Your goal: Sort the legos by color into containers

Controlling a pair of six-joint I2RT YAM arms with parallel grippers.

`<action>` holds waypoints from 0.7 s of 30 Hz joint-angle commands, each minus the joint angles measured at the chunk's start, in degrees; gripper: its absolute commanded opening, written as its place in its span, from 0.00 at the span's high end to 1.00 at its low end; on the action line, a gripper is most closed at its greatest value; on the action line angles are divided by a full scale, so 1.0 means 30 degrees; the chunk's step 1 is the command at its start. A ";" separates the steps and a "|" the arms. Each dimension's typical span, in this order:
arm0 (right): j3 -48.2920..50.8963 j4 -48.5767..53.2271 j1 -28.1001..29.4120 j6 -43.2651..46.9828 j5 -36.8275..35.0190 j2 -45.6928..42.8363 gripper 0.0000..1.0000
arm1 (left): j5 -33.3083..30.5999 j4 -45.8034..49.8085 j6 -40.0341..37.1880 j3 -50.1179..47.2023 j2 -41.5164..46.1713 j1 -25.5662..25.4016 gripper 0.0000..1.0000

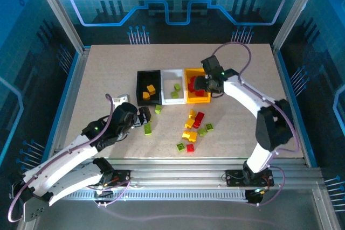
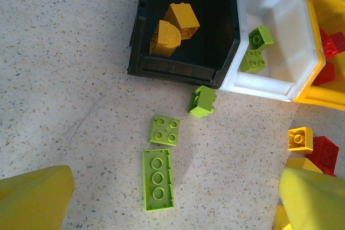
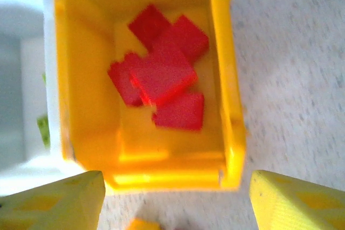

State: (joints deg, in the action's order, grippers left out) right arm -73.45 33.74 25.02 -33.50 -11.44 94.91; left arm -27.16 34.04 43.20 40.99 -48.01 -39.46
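Note:
Three bins stand in a row: black (image 1: 141,86) with two yellow-orange legos (image 2: 173,28), white (image 1: 173,73) with two green legos (image 2: 256,48), yellow-orange (image 1: 190,98) with several red legos (image 3: 161,71). Loose legos in all three colours lie in front of the bins (image 1: 195,126). In the left wrist view a flat green plate (image 2: 158,179), a square green brick (image 2: 164,130) and a tilted green brick (image 2: 202,101) lie on the table. My left gripper (image 2: 175,200) hangs open above the flat plate. My right gripper (image 3: 175,197) is open over the yellow-orange bin's near wall, holding nothing.
A small white object (image 1: 123,98) lies left of the black bin. A yellow brick (image 2: 300,138) and a red brick (image 2: 323,152) sit near my left gripper's right finger (image 2: 312,197). Blue enclosure walls and metal rails border the table (image 1: 242,79).

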 commanded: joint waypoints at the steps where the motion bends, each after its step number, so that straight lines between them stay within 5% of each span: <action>1: 0.2701 0.1677 0.0548 -0.0711 0.0540 -0.2092 0.28 | 0.0262 -0.0090 0.0014 -0.0447 0.0006 0.0226 0.01; 9: 0.6428 0.2984 0.2379 -0.0487 0.1949 -0.3605 0.28 | 0.0547 -0.0171 0.0270 -0.0982 0.0006 0.0409 0.01; 21: 0.7265 0.1928 0.2651 -0.0680 0.0884 -0.1225 0.40 | 0.0703 -0.0010 0.0278 -0.0899 -0.0003 0.0521 0.01</action>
State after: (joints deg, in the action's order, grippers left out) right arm -52.31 39.07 32.69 -34.50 -6.61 90.41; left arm -25.67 34.04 43.62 38.39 -48.05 -38.50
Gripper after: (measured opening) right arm 0.611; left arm 0.990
